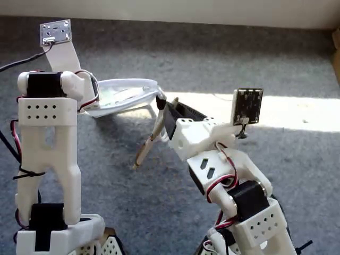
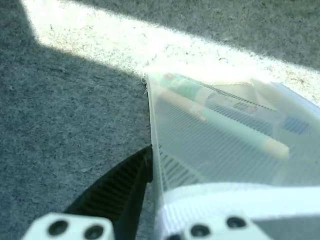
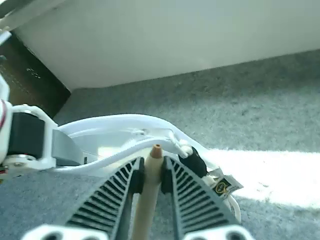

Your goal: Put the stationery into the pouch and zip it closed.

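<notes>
Pincer of the right arm (image 3: 152,167): both black ribbed jaws pressed together on a slim beige pen (image 3: 149,192). The grip sits just behind the pen's tip, likely so the short free end can be steered. The tip points up, away from the mouth of the pouch and stops just short of its rim, not yet inside. In the high view the pen's long tail hangs down and away from the pouch, toward the grey carpet (image 1: 159,212).

Translucent white mesh pouch (image 3: 120,120): lifted off the carpet and hanging from the left gripper, its mouth bowed open upward. A dark zip pull with a small tag (image 3: 192,162) sits at the end of the mouth nearest the pen, so the zip is judged fully undone.

Left gripper (image 2: 154,172): clamped on the pouch's edge at the mouth, black jaw on one face, the other jaw hidden behind the pouch. The hold appears meant to steady the pouch and keep its opening presented.

Inside the pouch: a green pen with a pale cap (image 2: 225,125) and a thin tan pencil (image 2: 182,102), side by side.

Beyond the pouch: a strip of sunlight (image 1: 297,111) on the carpet, then a white wall (image 3: 200,40).

Judgement: loading is partly done; zipping not begun.
</notes>
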Robot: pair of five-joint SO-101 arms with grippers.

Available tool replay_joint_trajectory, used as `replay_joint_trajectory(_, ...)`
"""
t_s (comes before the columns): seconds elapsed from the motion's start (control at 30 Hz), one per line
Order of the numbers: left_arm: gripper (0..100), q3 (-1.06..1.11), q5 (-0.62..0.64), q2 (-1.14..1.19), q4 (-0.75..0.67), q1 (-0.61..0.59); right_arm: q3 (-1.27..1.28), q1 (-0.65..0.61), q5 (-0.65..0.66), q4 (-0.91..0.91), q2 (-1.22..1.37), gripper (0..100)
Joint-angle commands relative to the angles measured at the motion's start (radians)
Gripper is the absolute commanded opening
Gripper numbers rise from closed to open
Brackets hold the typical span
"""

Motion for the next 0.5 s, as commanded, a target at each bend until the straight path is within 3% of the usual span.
replay_joint_trajectory(0.0,1,0.002,-0.006,-0.013,-0.015,0.008,-0.099,-0.041,0.058,-0.073,-0.015,0.5)
replay_joint_trajectory(0.47,1,0.002,-0.006,-0.013,-0.015,0.008,-0.208,-0.148,0.245,-0.387,-0.013,0.5)
